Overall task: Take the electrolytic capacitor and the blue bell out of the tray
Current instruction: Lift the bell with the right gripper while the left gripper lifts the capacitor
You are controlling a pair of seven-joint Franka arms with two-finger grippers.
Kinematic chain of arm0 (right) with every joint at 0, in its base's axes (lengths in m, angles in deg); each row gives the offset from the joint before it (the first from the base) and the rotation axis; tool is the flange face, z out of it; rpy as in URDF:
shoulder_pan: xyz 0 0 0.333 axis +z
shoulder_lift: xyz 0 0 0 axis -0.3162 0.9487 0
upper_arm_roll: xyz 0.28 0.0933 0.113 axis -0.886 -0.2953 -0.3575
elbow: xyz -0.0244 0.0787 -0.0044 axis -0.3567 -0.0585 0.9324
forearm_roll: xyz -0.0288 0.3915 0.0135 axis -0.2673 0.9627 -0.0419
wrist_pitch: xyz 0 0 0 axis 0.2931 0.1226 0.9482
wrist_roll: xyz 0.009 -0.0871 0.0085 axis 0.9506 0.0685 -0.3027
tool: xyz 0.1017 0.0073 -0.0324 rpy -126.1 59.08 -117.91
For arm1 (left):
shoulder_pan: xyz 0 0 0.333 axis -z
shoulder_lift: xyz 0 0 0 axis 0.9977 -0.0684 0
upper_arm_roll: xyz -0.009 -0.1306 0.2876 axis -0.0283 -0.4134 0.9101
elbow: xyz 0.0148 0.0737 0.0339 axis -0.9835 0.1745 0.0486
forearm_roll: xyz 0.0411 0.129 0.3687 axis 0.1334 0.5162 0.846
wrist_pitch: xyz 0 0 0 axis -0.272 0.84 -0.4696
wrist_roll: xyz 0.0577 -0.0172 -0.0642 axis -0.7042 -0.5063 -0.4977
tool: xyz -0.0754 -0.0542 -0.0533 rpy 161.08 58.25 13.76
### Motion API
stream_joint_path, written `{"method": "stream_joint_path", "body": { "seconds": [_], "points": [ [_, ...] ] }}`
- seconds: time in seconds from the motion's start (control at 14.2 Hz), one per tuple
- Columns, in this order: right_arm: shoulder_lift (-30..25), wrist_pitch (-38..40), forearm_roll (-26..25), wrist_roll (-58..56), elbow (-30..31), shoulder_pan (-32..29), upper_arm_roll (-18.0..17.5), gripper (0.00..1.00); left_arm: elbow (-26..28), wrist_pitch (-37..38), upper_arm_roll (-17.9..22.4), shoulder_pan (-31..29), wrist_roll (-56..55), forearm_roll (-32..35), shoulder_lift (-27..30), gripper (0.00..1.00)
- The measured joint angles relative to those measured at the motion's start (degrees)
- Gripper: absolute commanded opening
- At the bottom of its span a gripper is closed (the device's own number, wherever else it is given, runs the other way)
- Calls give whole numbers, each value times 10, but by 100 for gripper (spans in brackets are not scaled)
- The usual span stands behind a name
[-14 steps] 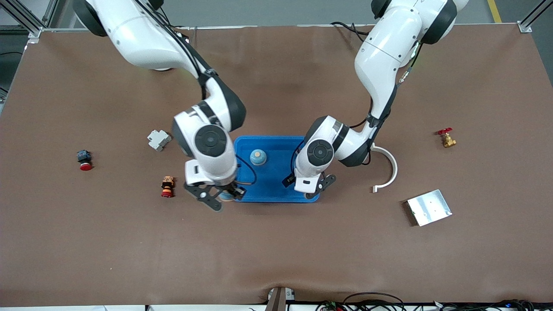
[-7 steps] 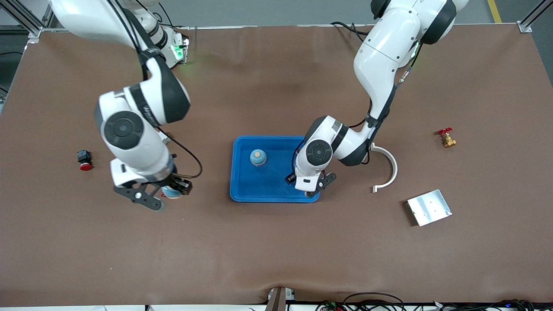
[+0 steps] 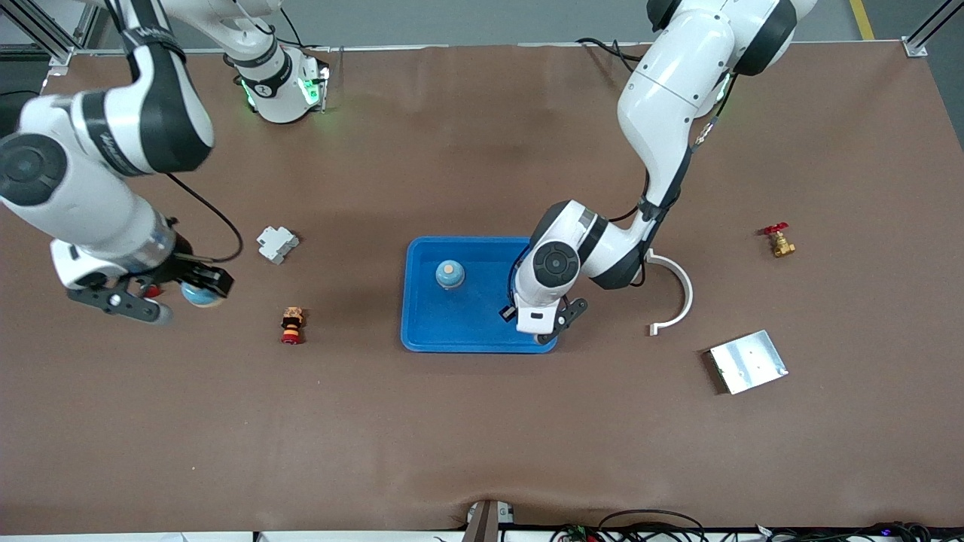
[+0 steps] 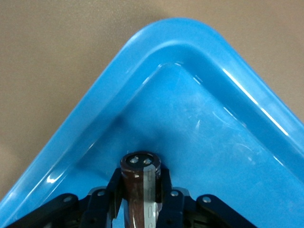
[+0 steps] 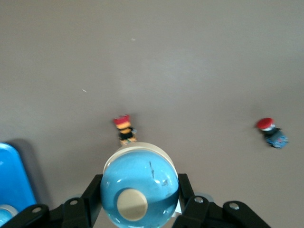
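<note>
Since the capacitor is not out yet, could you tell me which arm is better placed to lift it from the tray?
Left: its hand is shut on the capacitor in a corner of the tray. The right hand holds a blue bell over the table.

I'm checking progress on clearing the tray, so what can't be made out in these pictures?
- Capacitor: hidden in front view by the left arm's wrist.
- Left pincer: base cut off by the left wrist view's edge.
- Black-and-red button: mostly hidden in front view by the right pincer.
</note>
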Motion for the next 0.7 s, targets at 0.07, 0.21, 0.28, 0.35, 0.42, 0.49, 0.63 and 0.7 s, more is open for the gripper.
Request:
{"method": "stream_joint_path", "body": {
  "seconds": [0.07,0.21,0.28,0.35,0.42,0.49,0.63,0.7],
  "points": [
    [-24,-9,1,-19,31,-11,0,0,-1,0,0,0,-6,0,0,0],
    [-65,-39,21,-55,94,-32,1,0,-6,5,1,0,-11,9,2,0],
    [-84,-59,33,-76,127,-44,1,0,-8,24,2,0,-13,30,7,0],
    [-101,-79,38,-96,159,-56,2,0,-11,48,2,-1,-14,49,17,0],
    [-115,-99,40,-112,190,-68,2,0,-14,72,3,-4,-14,59,31,0],
    [-126,-116,41,-123,218,-78,3,0,-16,93,6,-8,-10,64,48,0],
    [-142,-149,41,-134,265,-90,3,0,-18,137,8,-34,35,65,89,0],
    [-146,-162,41,-137,283,-96,3,0,-19,159,9,-54,65,65,111,0]
  ]
}}
